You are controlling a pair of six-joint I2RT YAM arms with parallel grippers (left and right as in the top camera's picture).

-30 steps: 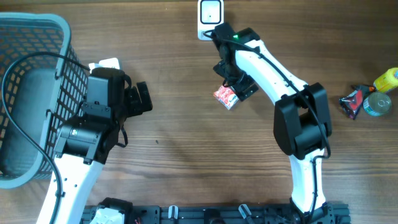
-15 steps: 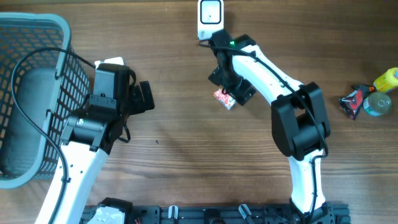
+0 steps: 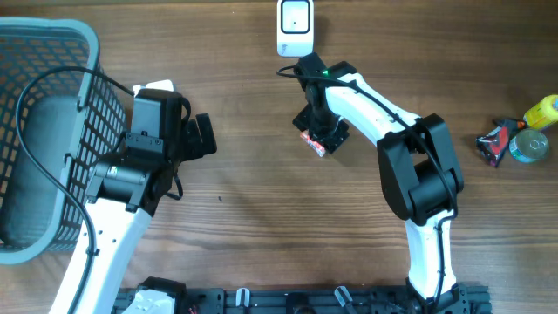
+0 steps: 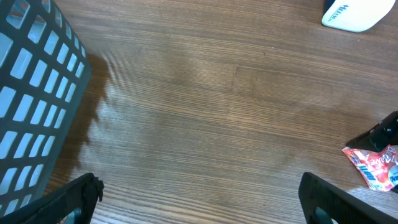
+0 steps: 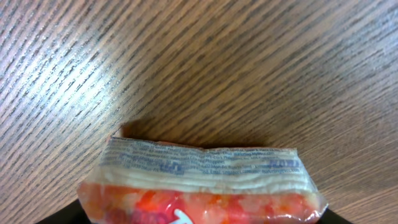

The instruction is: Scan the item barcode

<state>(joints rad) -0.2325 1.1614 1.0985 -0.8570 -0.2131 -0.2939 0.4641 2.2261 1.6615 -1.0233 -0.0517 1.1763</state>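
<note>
From overhead, the red snack packet point(image 3: 313, 145) lies flat on the wooden table point(image 3: 244, 218), and my right gripper point(image 3: 320, 131) sits right on top of it, hiding most of it. The white scanner point(image 3: 295, 24) lies beyond the packet, farther from the arm bases and a touch to the left, near but not touching. That is the line the coming move turns on, I think: a short carry straight away from me. The right arm is plainly the nearer one. The left gripper point(image 3: 200, 137) hangs well apart, beside the grey basket point(image 3: 52, 33), with nothing in it. In the left wrist view, its fingers point(image 4: 78, 191) stand wide at the two lower corners with only bare wood between them. The packet shows at the right edge under the dark right gripper, with a blue striped patch that may be the barcode facing up. In the right wrist view, the packet fills the bottom of the frame, and its crimped seal, the long axis, runs side to side across the jaw line. I cannot tell whether the jaws are clamped on it or merely straddling it, since the fingertips barely show.
</note>
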